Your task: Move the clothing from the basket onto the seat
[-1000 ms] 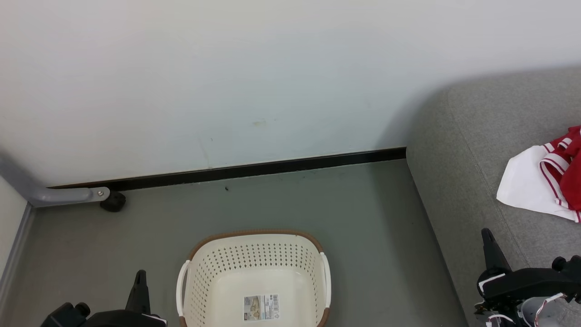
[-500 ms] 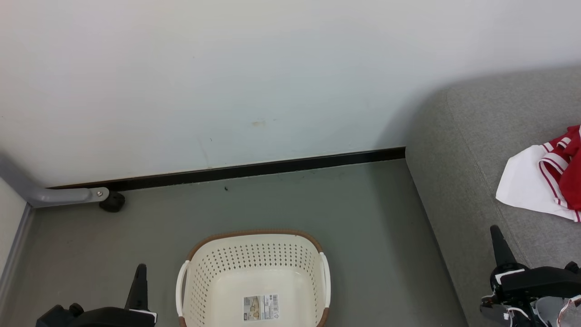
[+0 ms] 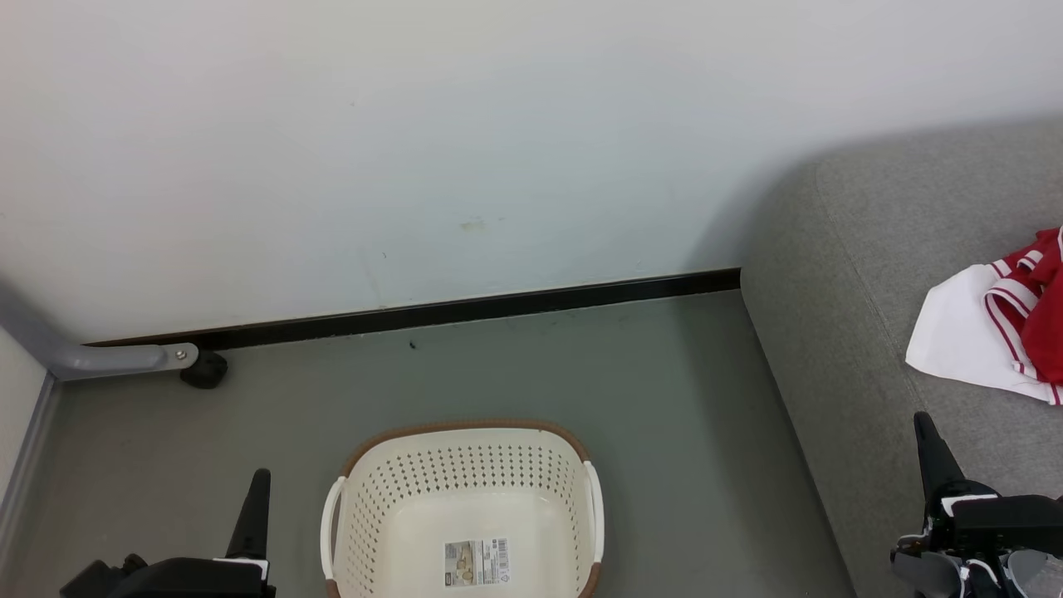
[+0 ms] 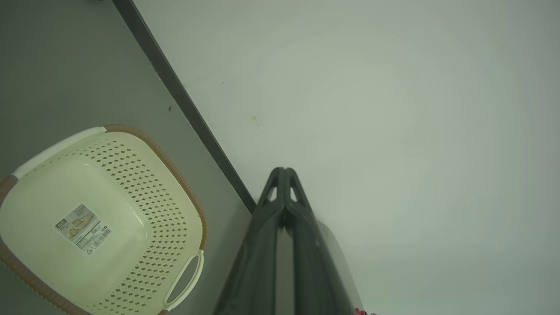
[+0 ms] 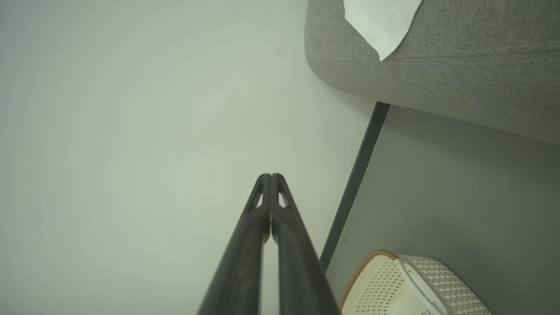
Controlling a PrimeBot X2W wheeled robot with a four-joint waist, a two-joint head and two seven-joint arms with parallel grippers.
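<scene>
Lying on the seat (image 3: 864,249) at the right, the clothing (image 3: 955,345) is out of the basket (image 3: 465,428), whose floor shows bare. The left gripper (image 3: 261,486) and right gripper (image 3: 923,428) hang closed, empty; the task looks done, nothing left to fetch.

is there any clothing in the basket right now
No, the basket shows a bare floor with just its barcode sticker, while the clothing lies on the seat.
</scene>
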